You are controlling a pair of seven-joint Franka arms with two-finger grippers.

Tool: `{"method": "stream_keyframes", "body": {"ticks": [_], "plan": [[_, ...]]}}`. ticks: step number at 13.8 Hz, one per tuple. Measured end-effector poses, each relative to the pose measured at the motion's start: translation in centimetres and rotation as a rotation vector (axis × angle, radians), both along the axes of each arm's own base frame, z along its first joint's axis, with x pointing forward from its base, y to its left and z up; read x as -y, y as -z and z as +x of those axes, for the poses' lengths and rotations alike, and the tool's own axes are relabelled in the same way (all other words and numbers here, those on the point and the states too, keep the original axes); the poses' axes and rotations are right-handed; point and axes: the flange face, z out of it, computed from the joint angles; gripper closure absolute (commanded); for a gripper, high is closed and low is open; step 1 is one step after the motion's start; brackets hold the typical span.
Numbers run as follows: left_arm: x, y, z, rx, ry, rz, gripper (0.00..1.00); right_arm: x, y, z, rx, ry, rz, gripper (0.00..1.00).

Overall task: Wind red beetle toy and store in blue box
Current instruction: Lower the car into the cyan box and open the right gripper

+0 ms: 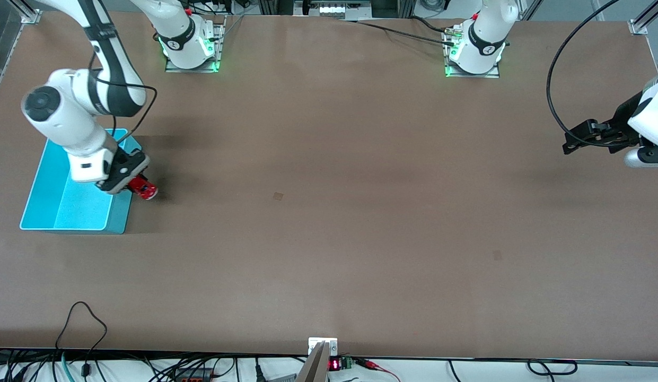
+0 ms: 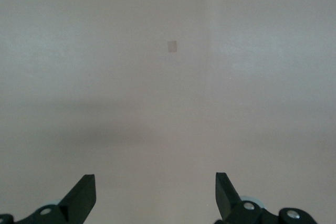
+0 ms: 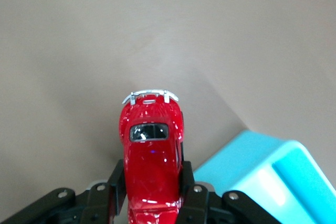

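The red beetle toy point(image 3: 151, 156) has a glossy, rounded shell and a silvery bumper. The right hand point(image 3: 152, 182) is clamped on its flanks, holding it over the edge of the blue box point(image 1: 53, 204), at the right arm's end of the counter point(image 1: 329, 212). The toy's front is cut off in the right wrist view. The box is smooth turquoise plastic, partly hidden by the arm. The left hand point(image 2: 156, 195) waits over bare counter, fingers apart.
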Motion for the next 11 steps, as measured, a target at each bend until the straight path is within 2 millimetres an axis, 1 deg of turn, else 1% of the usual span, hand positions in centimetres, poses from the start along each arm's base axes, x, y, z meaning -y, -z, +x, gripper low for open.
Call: {"method": "stream_keyframes", "body": {"ticks": [1, 2, 3, 5, 7, 8, 9, 11], "plan": [[0.0, 0.0, 0.0, 0.000, 0.000, 0.000, 0.00, 1.1, -0.8, 0.3, 0.003, 0.096, 0.007, 1.00], [0.0, 0.0, 0.0, 0.000, 0.000, 0.000, 0.00, 2.8, -1.2, 0.3, 0.000, 0.210, 0.014, 1.00], [0.0, 0.0, 0.0, 0.000, 0.000, 0.000, 0.00, 4.8, -1.1, 0.1, -0.006, 0.314, 0.017, 1.00], [0.0, 0.0, 0.0, 0.000, 0.000, 0.000, 0.00, 9.4, 0.0, -1.0, -0.041, 0.488, 0.013, 1.00], [0.0, 0.0, 0.0, -0.001, 0.000, 0.000, 0.00, 13.6, 2.3, -2.3, -0.087, 0.629, -0.001, 1.00], [0.0, 0.0, 0.0, -0.001, 0.000, 0.000, 0.00, 14.9, 3.6, -2.9, -0.110, 0.677, -0.009, 1.00], [0.0, 0.0, 0.0, -0.001, 0.000, 0.000, 0.00, 15.7, 5.0, -3.3, -0.133, 0.726, -0.017, 1.00], [0.0, 0.0, 0.0, -0.001, 0.000, 0.000, 0.00, 15.8, 7.6, -3.6, -0.173, 0.800, -0.032, 1.00]]}}
